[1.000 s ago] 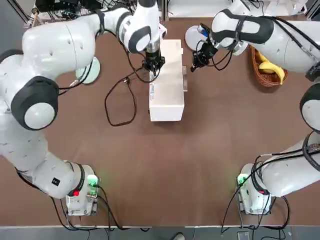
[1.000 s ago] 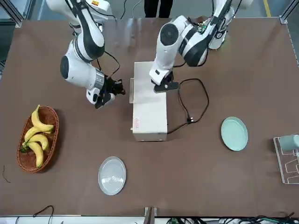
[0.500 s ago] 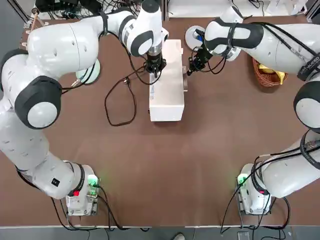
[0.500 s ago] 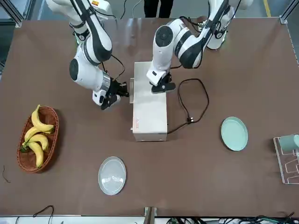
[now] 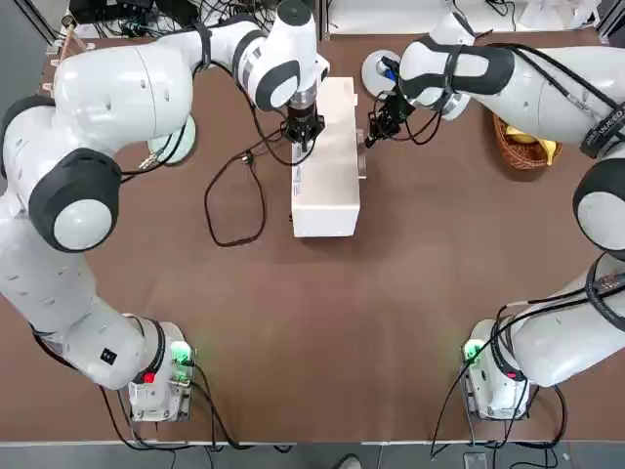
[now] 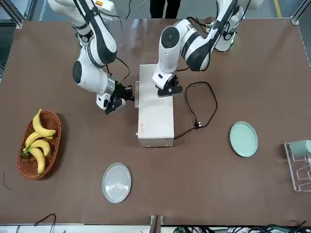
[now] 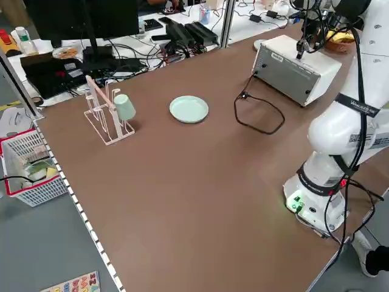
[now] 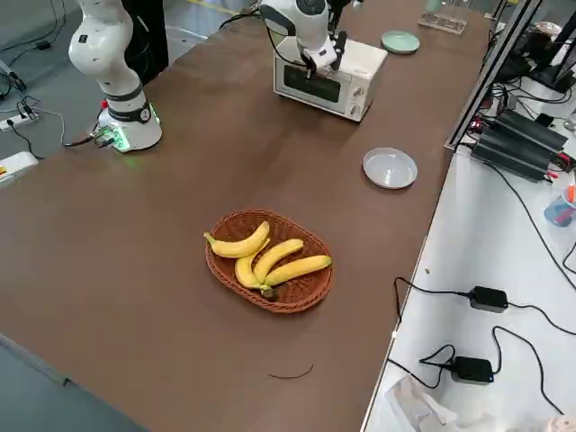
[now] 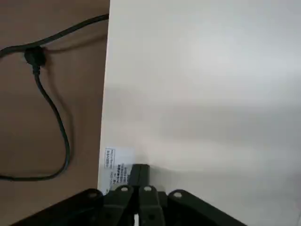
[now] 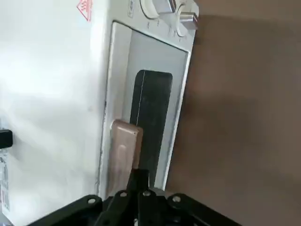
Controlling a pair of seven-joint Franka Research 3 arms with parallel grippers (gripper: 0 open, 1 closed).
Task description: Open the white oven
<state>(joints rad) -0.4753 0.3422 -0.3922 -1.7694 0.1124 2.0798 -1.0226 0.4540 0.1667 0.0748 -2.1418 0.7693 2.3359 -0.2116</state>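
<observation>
Two end effectors stand at the white oven, one on each side of it. Going left to right in the top view: the pale green plate lies near the bench's far-left area; the black power cord loops on the bench left of the oven; then the oven itself, in the far middle of the bench, its long axis running from near to far.

Left end effector: fingers together, tip resting on or just over the oven's top panel near its left edge. Judged a bracing position, not a grasp.

Oven door: on the oven's right face, shut. The grey handle runs along the upper edge of the glass door.

Right end effector: fingers together, just beside the handle, which lies to its left; contact cannot be confirmed. This arm is the nearer to the door, and the coming move turns on that short gap.

Clearance: bare bench lies right of the door for it to swing down. The banana basket stands well apart to the right.
</observation>
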